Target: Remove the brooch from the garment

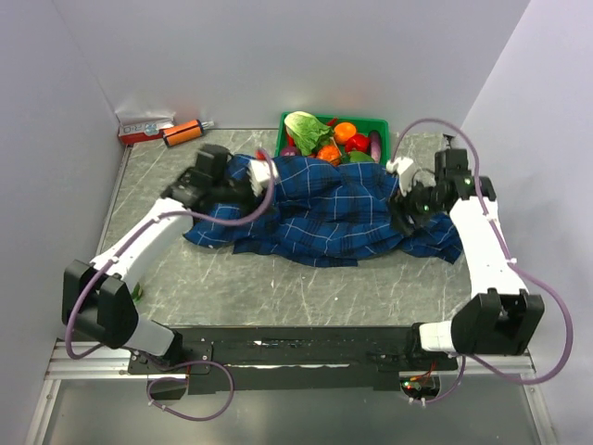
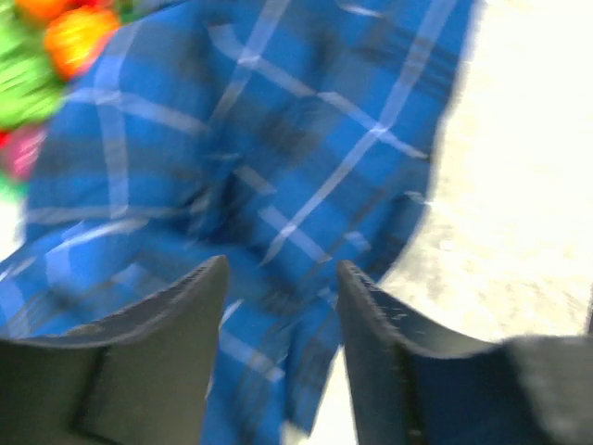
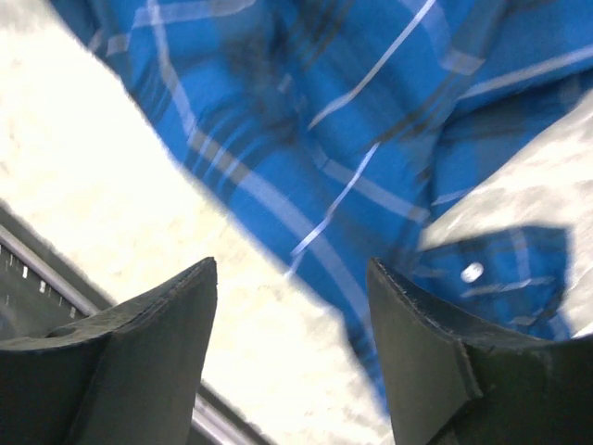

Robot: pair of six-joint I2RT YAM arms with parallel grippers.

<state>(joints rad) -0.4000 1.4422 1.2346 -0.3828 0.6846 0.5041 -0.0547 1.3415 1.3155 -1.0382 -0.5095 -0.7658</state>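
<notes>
Overhead, the garment (image 1: 324,211) lies crumpled on the desk (image 1: 278,292); left end effector (image 2: 281,269) and right end effector (image 3: 292,267) both spread, gripping nothing, over plaid fabric.

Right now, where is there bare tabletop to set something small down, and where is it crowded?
Widest bare patch: the strip of table between the garment and the table's near edge. A smaller one far left, between the red box and the left arm. Crowded: far middle, where the green basket butts against the garment.
</notes>
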